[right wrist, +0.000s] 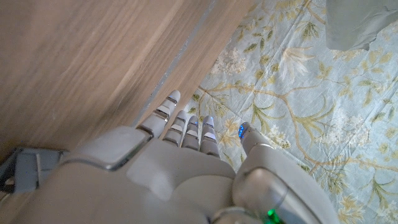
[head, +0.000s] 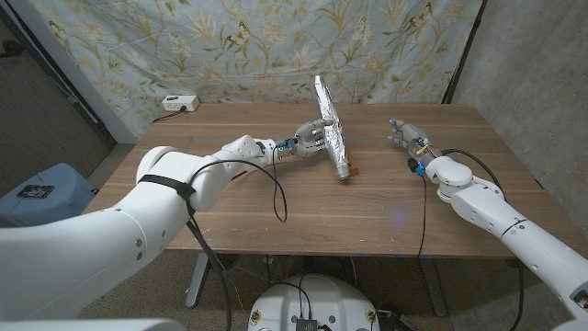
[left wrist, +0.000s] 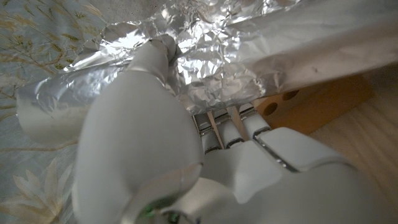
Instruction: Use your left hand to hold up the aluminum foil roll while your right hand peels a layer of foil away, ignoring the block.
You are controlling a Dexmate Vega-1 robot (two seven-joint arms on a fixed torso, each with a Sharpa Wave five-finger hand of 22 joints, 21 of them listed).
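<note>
1. Head view: the foil roll (head: 331, 127) is held tilted above the table (head: 276, 198) by the left hand (head: 310, 138); the right hand (head: 404, 134) is seen well apart, fingers spread, holding nothing.
2. Left wrist view: crumpled foil is gripped by the fingers (left wrist: 227, 127), with a block (left wrist: 311, 102) just beside.
3. Right wrist view: loosely extended fingers (right wrist: 186, 127) are seen over the table edge.
</note>
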